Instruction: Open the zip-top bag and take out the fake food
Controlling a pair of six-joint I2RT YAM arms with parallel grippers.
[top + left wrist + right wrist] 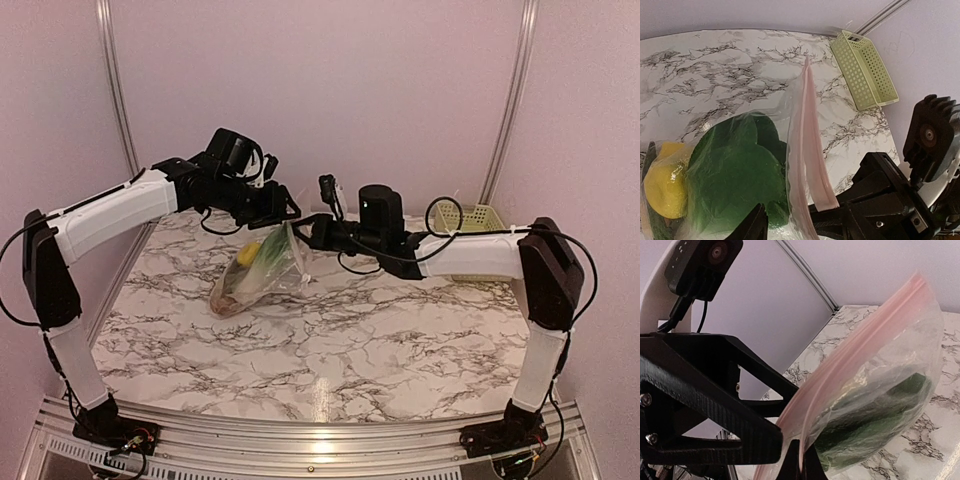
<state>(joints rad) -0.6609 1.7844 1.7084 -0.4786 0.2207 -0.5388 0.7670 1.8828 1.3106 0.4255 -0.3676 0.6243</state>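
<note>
The table point(400, 340) is the biggest thing here. It is a flat top with a white marble pattern and grey veins, a little glossy. Behind it stand plain, matt, pale lilac walls point(330, 90), with thin metal rails point(512, 100) running up them.

The zip-top bag point(268, 265) is over the middle of the table, toward its far side, and I give all places from this bag. It is clear, thin and crinkled plastic. Its top corner is lifted and its lower end slopes down to the left, toward the marble. I cannot tell if that end touches the surface. The zip strip point(810, 140) is a whitish-pink band along one edge, and it looks at least partly open.

Well to the right of the bag, at the far corner, lies a pale green basket point(478, 217). It is rectangular, of hard plastic with many small holes.

The fake food is inside the bag. There is a broad leafy green piece point(735, 175), smooth and dark, a round yellow lemon point(665, 190) just beside it, and a long green pod point(875, 410).

The left gripper point(285, 210) is at the top of the bag, coming from the left. Its black fingers stand partly apart, with the bag side between them. I cannot tell if they really press it.

The right gripper point(304, 233) meets the bag from the right. It is clenched tight on the end of the zip strip.
</note>
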